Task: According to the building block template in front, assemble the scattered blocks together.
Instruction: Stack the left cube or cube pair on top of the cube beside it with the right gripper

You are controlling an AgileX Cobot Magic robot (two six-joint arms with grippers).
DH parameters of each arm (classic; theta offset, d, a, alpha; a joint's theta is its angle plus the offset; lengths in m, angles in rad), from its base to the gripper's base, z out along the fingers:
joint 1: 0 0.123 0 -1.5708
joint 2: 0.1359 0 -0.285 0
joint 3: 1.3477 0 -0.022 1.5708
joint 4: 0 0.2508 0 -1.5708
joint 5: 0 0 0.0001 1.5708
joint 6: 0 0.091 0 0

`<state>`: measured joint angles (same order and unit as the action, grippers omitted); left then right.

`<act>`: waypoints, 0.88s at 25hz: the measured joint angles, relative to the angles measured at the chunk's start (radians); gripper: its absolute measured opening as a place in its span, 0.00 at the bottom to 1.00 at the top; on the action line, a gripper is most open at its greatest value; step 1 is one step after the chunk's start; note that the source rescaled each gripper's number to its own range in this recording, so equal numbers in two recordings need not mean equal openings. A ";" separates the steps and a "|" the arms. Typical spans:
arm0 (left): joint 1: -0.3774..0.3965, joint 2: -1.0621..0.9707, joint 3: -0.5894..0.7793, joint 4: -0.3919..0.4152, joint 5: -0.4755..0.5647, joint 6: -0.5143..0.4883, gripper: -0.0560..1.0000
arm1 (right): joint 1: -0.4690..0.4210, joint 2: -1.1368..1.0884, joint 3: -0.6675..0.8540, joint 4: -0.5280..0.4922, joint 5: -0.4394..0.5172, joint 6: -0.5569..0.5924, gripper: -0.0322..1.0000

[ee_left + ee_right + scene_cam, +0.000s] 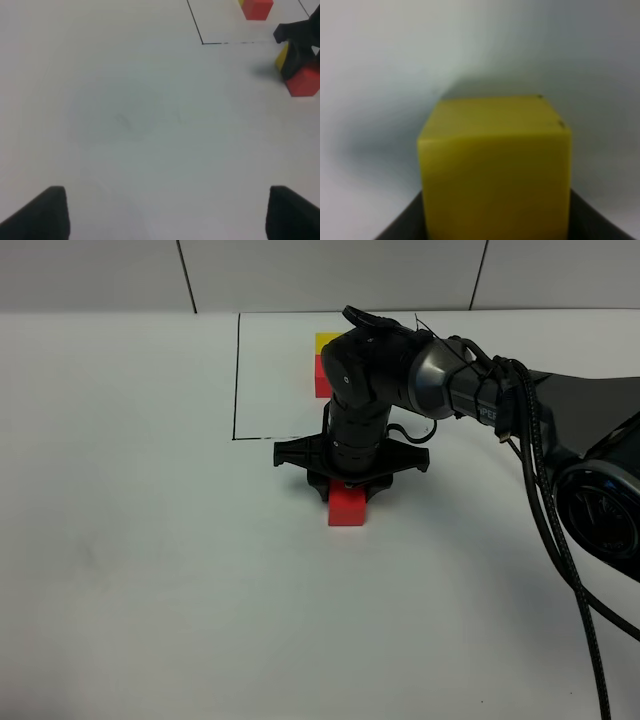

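The template (322,365), a yellow cube joined to a red cube, sits at the back inside a thin black outline (237,380); its red cube also shows in the left wrist view (257,9). The loose red cube (348,506) lies on the white table in front of the outline. My right gripper (348,483) points down right behind it, shut on the loose yellow cube (495,165). In the left wrist view the yellow cube (281,55) sits right against the red cube (304,82). My left gripper (167,215) is open and empty, well to the left.
The right arm (440,375) and its cables (560,540) stretch across the right side of the table and cover part of the template. The white table (150,570) carries nothing else in view.
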<state>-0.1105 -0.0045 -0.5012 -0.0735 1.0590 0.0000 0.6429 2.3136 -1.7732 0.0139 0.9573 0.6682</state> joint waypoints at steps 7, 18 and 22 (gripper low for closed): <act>0.000 0.000 0.000 0.000 0.000 0.000 0.72 | 0.000 0.000 0.000 0.000 0.002 -0.013 0.05; 0.000 0.000 0.000 0.000 0.000 0.000 0.72 | 0.000 0.000 0.000 -0.001 0.025 -0.033 0.72; 0.000 0.000 0.000 0.000 0.000 0.000 0.72 | 0.000 -0.024 0.000 0.002 0.027 -0.069 0.95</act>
<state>-0.1105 -0.0045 -0.5012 -0.0735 1.0590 0.0000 0.6429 2.2898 -1.7732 0.0158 0.9839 0.5990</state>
